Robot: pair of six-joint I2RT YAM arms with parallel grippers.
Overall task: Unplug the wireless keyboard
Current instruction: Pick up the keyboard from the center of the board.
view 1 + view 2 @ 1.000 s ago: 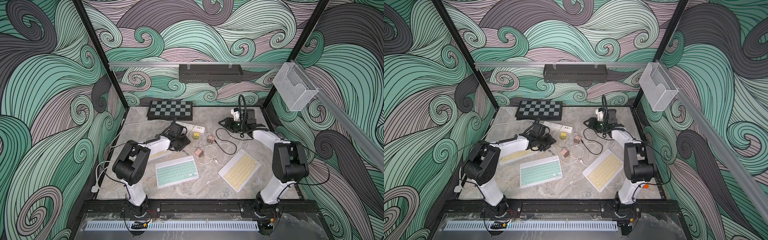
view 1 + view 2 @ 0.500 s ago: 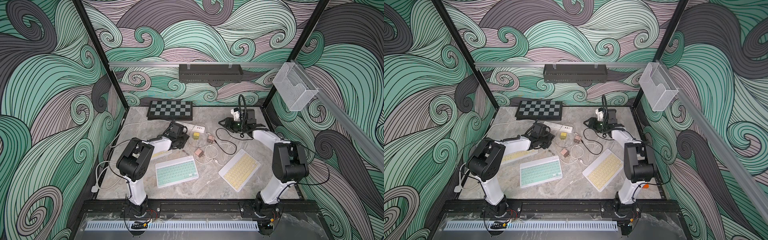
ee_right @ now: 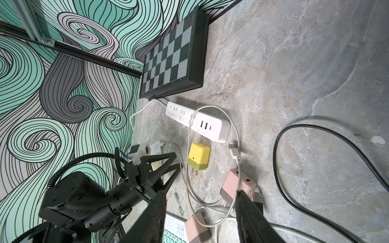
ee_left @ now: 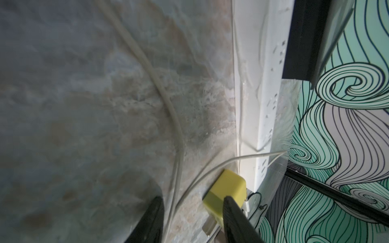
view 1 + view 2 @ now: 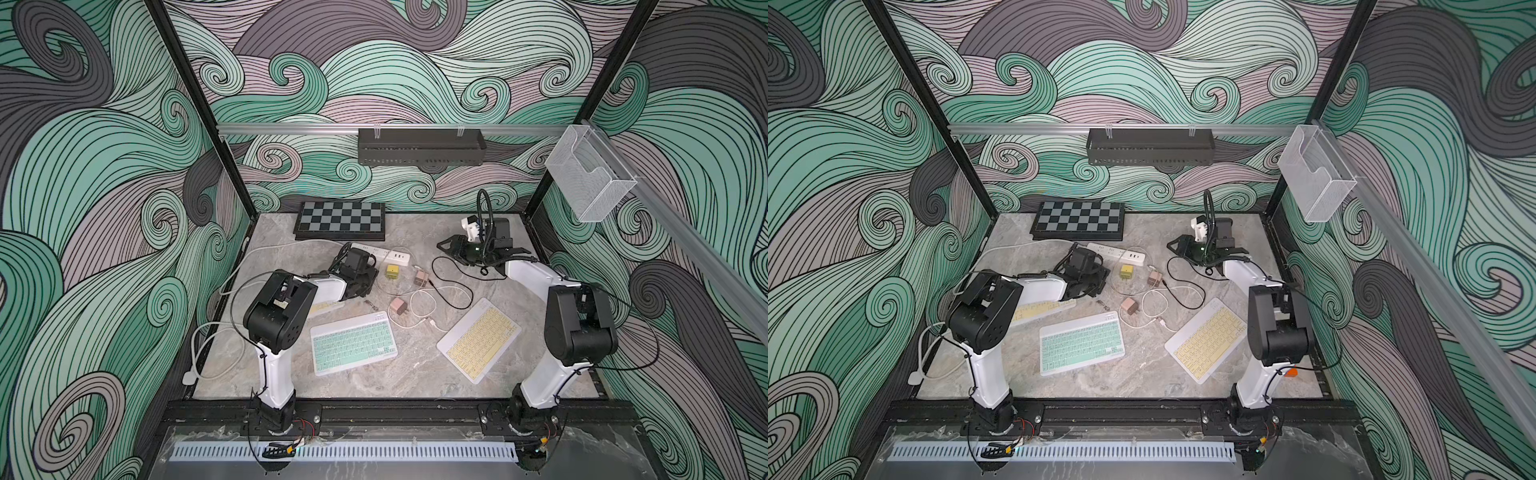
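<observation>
Beside the power strip (image 5: 1116,252), your left pincer (image 4: 192,199) straddles the white cable (image 4: 176,147) of the yellow-keyed keyboard (image 5: 1038,309) under its arm. Jaws just narrowed, not yet clamped; pull likely next. Right pincer (image 3: 201,193) half-open, empty.

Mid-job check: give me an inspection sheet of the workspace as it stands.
Surface: marble table, items gathered toward the middle and back.
Job's things: mint keyboard and yellow keyboard lie flat; third keyboard, half under the left arm, has a white cable at its edge.
Clutter: chessboard, power strip, yellow charger, pink chargers.
Tools: left tool open, white cables between its fingers; right tool open, empty.
Cables: black cable loops loose mid-table.
Surroundings: black shelf, clear bin on the rails.
</observation>
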